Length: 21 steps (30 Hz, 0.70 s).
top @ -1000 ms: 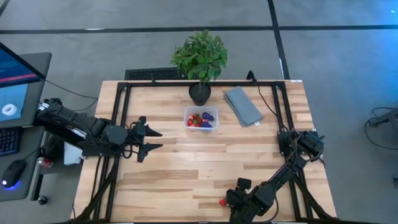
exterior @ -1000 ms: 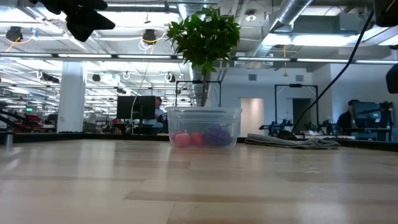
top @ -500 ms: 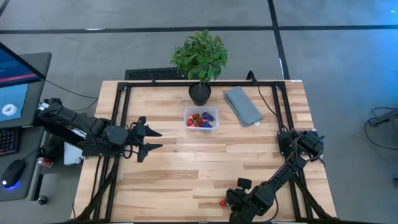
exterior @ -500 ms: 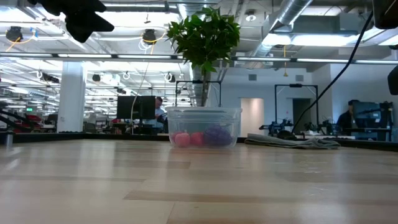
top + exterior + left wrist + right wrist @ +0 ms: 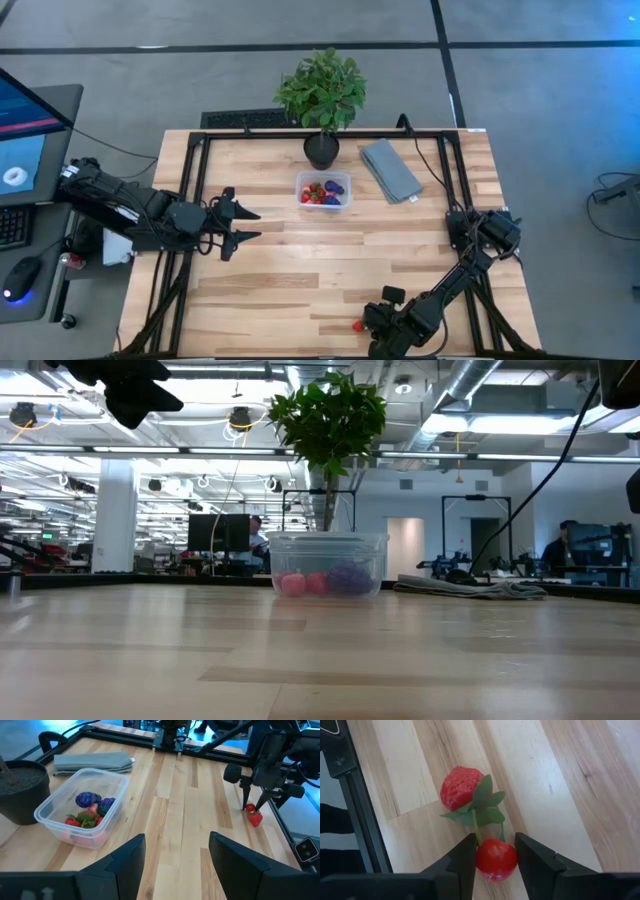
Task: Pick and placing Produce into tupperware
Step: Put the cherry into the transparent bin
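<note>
Right gripper (image 5: 495, 857) just pinched shut on a red round piece (image 5: 496, 859) beside a strawberry (image 5: 460, 787) at the bench's near edge; next it opens again; left gripper (image 5: 245, 225) parked wide.

The table (image 5: 330, 260) is pale blond wood in striped planks, with a black frame around it. Towards twelve o'clock stands a leafy green plant (image 5: 322, 88) in a black pot (image 5: 321, 151), and just to its right lies a folded grey cloth (image 5: 389, 169). The clear tub (image 5: 323, 190) shows red strawberries (image 5: 73, 821) with green tops and dark purple grapes (image 5: 88, 798). At six o'clock, the black right gripper (image 5: 495, 854) has a glossy red cherry (image 5: 495, 858) between its fingers, green-stemmed, beside a red strawberry (image 5: 459, 787).
</note>
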{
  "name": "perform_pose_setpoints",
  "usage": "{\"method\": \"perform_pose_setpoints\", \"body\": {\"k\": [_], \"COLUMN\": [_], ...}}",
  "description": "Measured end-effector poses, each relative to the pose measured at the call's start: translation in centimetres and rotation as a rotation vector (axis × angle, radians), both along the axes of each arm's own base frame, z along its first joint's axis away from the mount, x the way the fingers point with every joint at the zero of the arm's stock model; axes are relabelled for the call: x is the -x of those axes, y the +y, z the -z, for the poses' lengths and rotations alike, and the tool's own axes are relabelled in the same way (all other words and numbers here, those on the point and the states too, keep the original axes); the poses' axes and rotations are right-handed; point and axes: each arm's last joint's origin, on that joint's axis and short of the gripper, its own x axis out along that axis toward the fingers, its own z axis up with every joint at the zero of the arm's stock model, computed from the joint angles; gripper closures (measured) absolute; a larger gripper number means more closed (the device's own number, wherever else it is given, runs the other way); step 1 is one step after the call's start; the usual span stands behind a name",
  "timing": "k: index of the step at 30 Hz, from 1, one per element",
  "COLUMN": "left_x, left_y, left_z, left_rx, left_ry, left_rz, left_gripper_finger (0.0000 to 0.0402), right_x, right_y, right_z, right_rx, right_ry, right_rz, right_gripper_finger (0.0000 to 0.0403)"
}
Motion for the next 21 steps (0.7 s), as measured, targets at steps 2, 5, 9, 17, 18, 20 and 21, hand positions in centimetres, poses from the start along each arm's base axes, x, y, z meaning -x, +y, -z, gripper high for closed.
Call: {"method": "perform_pose_setpoints", "body": {"k": [2,5,9,17,18,20,21], "left_x": [0.00,0.00,0.00,-0.01,0.00,-0.01,0.00], "left_y": [0.00,0.00,0.00,0.00,0.00,0.00,0.00], "left_z": [0.00,0.00,0.00,-0.01,-0.01,-0.01,-0.01], "left_rx": [0.000,0.000,0.000,0.000,0.000,0.000,0.000], "left_ry": [0.000,0.000,0.000,-0.001,-0.001,-0.001,-0.001], "left_rz": [0.000,0.000,0.000,-0.001,-0.001,-0.001,-0.001], "left_gripper_finger": [0.0191,0.0191,0.0191,0.0191,0.0191,0.0191,0.0191], "right_x": [0.00,0.06,0.17,0.24,0.27,0.35,0.40], "right_y": [0.00,-0.05,-0.18,-0.26,-0.29,-0.39,-0.46], "right_z": [-0.01,0.00,0.04,0.06,0.06,0.04,0.05], "right_rx": [0.001,0.005,0.010,0.010,0.013,0.019,0.025], "right_ry": [0.001,0.007,0.019,0.026,0.029,0.036,0.039], "right_rz": [0.000,0.005,0.031,0.054,0.058,0.072,0.078], "right_gripper_finger": [0.0253,0.0258,0.0254,0.0252,0.0254,0.0259,0.0260]}}
